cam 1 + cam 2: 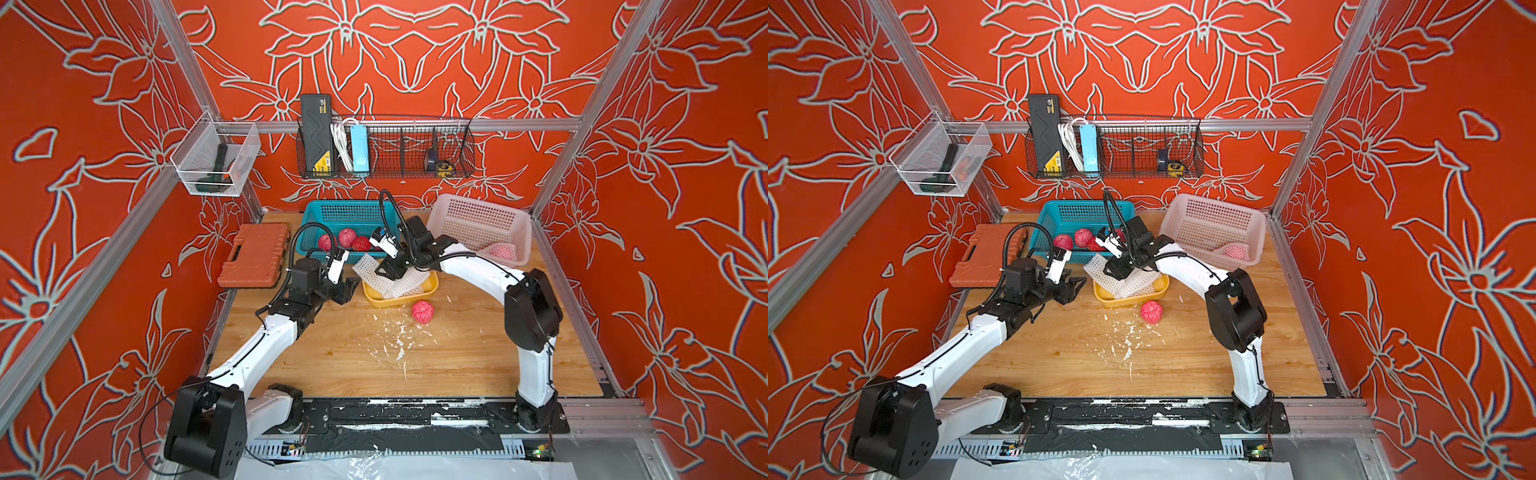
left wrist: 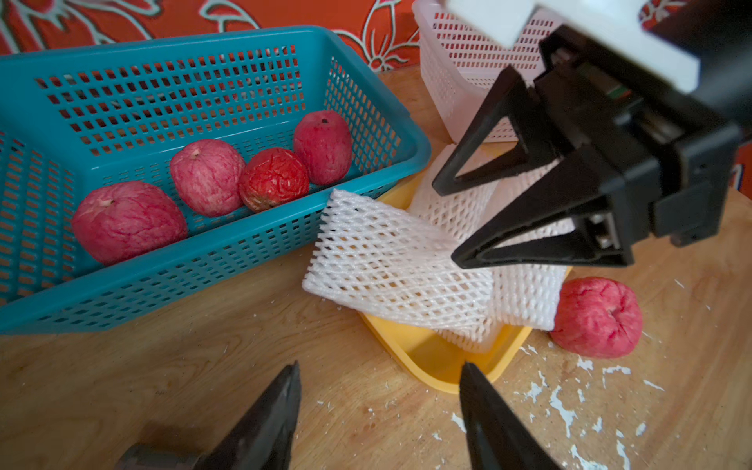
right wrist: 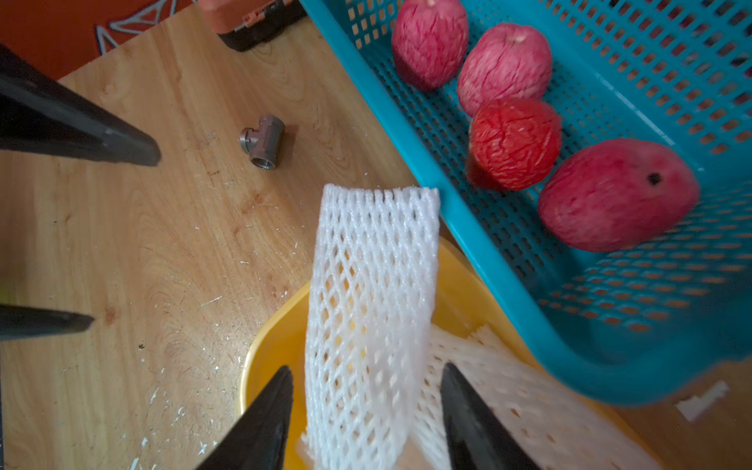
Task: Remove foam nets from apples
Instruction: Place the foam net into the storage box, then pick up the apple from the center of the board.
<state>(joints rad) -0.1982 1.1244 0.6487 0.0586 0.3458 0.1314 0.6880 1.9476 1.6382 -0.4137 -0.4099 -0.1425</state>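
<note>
You've got four red-pink apples in the teal plastic basket at the back, white foam nets in the yellow tray before it, another apple just front-right.

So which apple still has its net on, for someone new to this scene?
Look to the pale pink basket at the table's far right corner. One apple lies alone inside it. Unlike the bare red ones in the blue basket and on the table, white mesh covers it.

Limp white foam nets in yellow tray; four bare apples in teal basket.
</note>
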